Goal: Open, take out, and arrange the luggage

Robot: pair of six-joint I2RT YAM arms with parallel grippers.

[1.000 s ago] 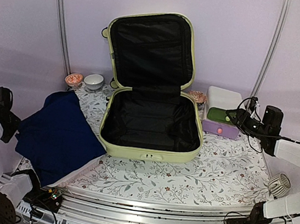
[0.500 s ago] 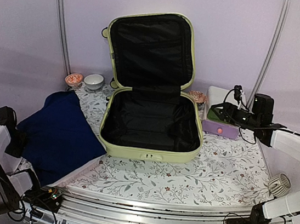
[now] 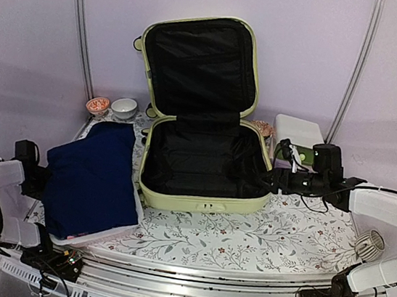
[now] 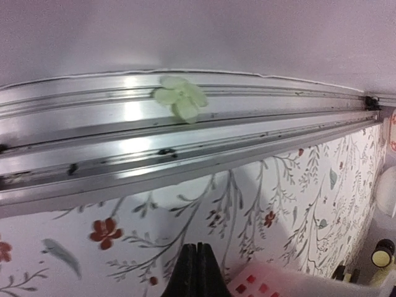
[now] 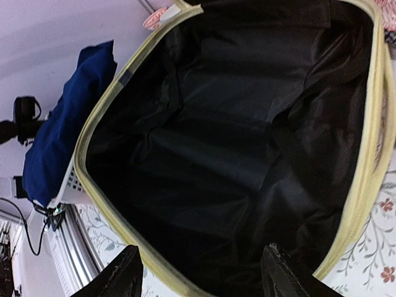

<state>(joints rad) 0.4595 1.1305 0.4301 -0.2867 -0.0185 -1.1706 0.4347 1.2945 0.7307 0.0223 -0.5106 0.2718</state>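
The luggage (image 3: pixel 199 200) is a pale yellow-green hard-shell suitcase standing open mid-table. Its lid (image 3: pixel 198 64) is upright and its black lining (image 5: pixel 235 136) looks bare. My right gripper (image 3: pixel 269 178) is open at the suitcase's right rim. In the right wrist view its fingers (image 5: pixel 127 275) straddle the near part of the black interior, and the gripper (image 5: pixel 204 278) holds nothing. My left gripper (image 3: pixel 32 174) is low at the table's left edge beside a folded blue cloth (image 3: pixel 95 179). In the left wrist view it (image 4: pixel 198 272) is shut and empty above the floral tablecloth.
The blue cloth lies on a white slatted basket (image 3: pixel 102 237). Two small bowls (image 3: pixel 124 106) stand at the back left. A white box with green and purple drawers (image 3: pixel 297 136) is behind my right arm. A small white ribbed object (image 3: pixel 370 246) sits at far right. An aluminium rail (image 4: pixel 185 139) runs along the left edge.
My right gripper moved left and down to the suitcase's right rim. My left arm dropped low beside the blue cloth, which with its basket turned and shifted right. The suitcase base shifted slightly right.
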